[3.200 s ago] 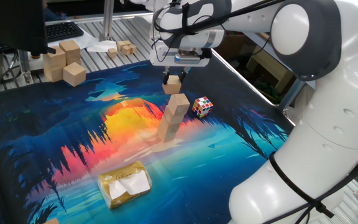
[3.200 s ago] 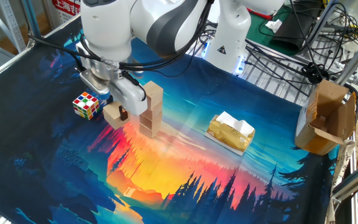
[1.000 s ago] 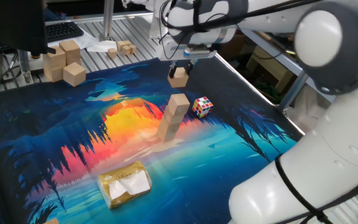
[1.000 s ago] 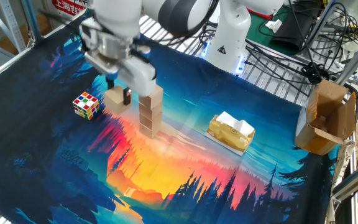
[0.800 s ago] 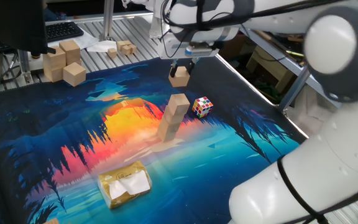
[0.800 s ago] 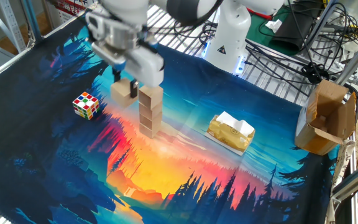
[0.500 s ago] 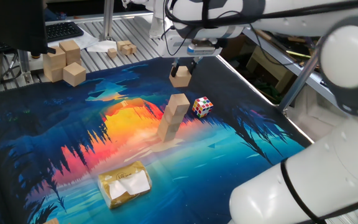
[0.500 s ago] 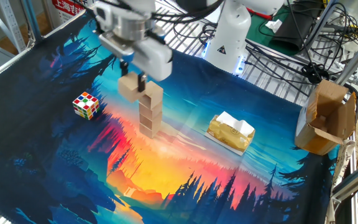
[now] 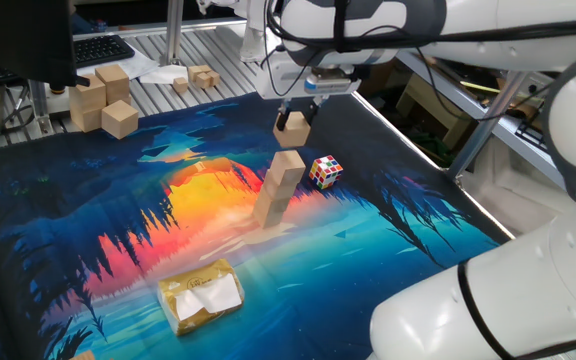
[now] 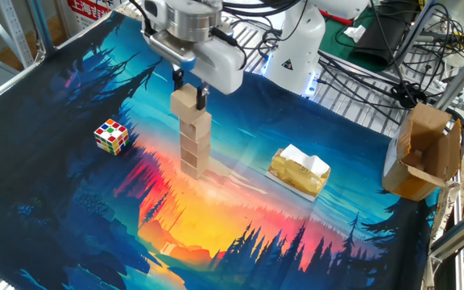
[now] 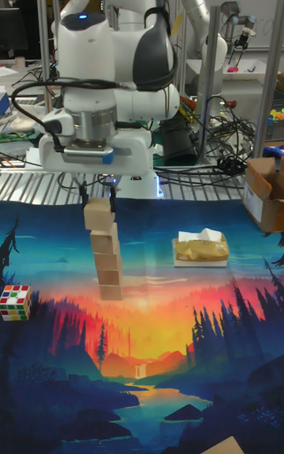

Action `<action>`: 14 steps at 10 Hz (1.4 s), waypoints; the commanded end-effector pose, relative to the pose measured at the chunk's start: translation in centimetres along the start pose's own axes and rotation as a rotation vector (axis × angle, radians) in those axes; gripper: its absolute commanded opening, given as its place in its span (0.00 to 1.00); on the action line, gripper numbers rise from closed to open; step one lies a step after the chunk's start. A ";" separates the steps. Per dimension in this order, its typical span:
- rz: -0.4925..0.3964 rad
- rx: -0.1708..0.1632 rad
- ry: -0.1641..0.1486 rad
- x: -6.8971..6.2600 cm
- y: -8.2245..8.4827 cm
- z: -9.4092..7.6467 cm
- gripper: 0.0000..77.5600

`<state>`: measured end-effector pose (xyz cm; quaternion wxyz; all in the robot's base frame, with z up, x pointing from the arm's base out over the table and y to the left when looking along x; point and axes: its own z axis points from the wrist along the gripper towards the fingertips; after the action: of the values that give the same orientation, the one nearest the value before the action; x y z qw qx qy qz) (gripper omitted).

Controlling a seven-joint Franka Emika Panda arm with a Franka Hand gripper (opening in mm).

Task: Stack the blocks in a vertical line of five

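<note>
The gripper (image 11: 99, 203), jaws clamped on one wooden block (image 11: 99, 214), holds it above the stack of blocks (image 11: 106, 263) on the printed mat (image 11: 197, 351). The tall fixed view shows it slightly offset from the column; it does not touch the top block. One fixed view alone shows the larger pale blocks (image 9: 103, 97) beyond the mat, with the puzzle cube (image 9: 326, 171) just beside the stack.

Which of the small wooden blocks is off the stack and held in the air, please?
The block clamped in the tool, hovering over the stack; the other four sit piled on the mat.
</note>
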<state>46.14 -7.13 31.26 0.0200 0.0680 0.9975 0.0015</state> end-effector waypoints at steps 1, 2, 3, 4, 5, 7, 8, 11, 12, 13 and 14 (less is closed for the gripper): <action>-0.033 0.003 0.002 0.8 0.0 0.3 0.02; -0.041 0.005 0.007 1.0 0.0 0.4 0.02; -0.046 0.007 0.011 1.2 -0.1 0.5 0.02; -0.046 0.007 0.012 1.5 -0.1 0.7 0.02; -0.046 0.007 0.012 1.5 -0.1 0.7 0.02; -0.045 0.007 0.011 2.4 -0.3 1.1 0.02; -0.045 0.007 0.011 2.6 -0.3 1.3 0.02; -0.043 0.006 0.008 3.3 -0.5 1.8 0.02; -0.044 0.005 0.008 3.3 -0.4 1.9 0.02; -0.046 0.005 0.008 3.3 -0.5 2.0 0.02; -0.047 0.005 0.008 3.3 -0.5 2.1 0.02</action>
<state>42.88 -7.10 29.00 0.0136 0.0452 0.9989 -0.0011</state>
